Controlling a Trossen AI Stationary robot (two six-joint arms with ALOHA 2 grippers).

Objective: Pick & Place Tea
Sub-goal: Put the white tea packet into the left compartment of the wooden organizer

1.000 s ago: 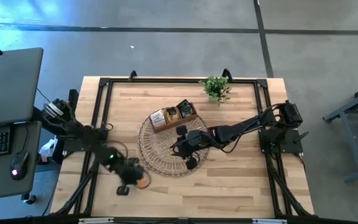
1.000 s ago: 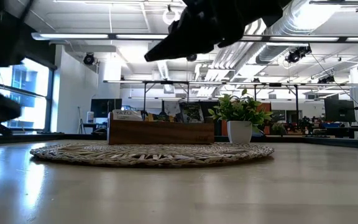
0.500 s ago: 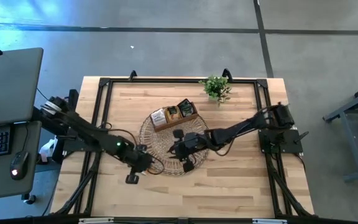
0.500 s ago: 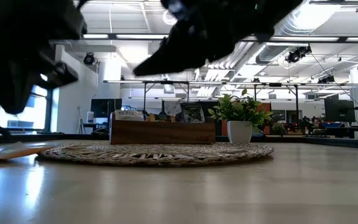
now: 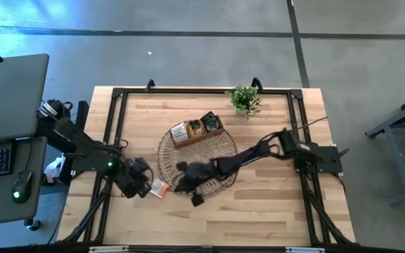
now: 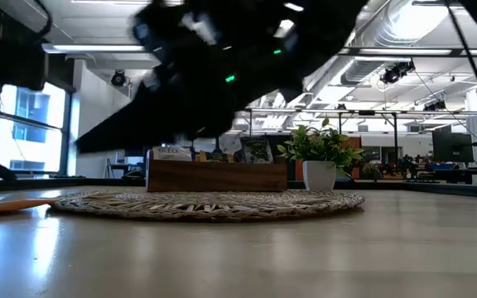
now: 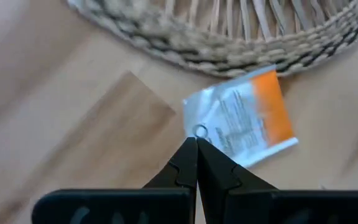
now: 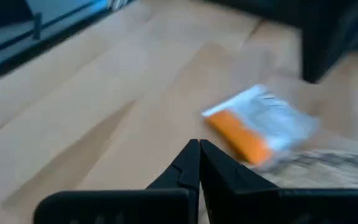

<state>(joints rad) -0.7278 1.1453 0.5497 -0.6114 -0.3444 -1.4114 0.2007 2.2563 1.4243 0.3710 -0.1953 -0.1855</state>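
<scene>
Tea lay loose on the bench [image 5: 259, 211] in the high view: one white-and-orange packet [image 5: 159, 188] rested flat just off the near-left rim of the woven mat [image 5: 220, 151], apparently set there for pickup. The left tool [image 5: 143, 184], fingers together and empty, sat just beside the packet on its left. The right tool [image 5: 188, 188], likewise pressed together on nothing, reached across the mat's near edge toward the same packet, the right arm stretched long from its base. More packets stood sorted in the wooden tray [image 5: 197, 133] at the mat's far side, near the small plant [image 5: 245, 99]. A second earlier the right tool had hovered spread apart over the mat's middle and the left tool had been lower on the bench with the orange packet at its tip; since then the right arm had swept leftward and its fingers had come together, and the packet had been let go.

Low view: the packet [image 6: 11, 204] showed as a thin orange sliver lying on the bench left of the mat [image 6: 201, 204], with blurred dark arms overhead; a second before, no packet lay there.

Left wrist view: the joined fingertips [image 7: 188, 163] touched or overlapped the packet's [image 7: 244, 121] white corner, beside the mat's rim [image 7: 229, 50].

Right wrist view: the meeting fingers [image 8: 191, 165] pointed at the packet [image 8: 260, 127], near but apart.
</scene>
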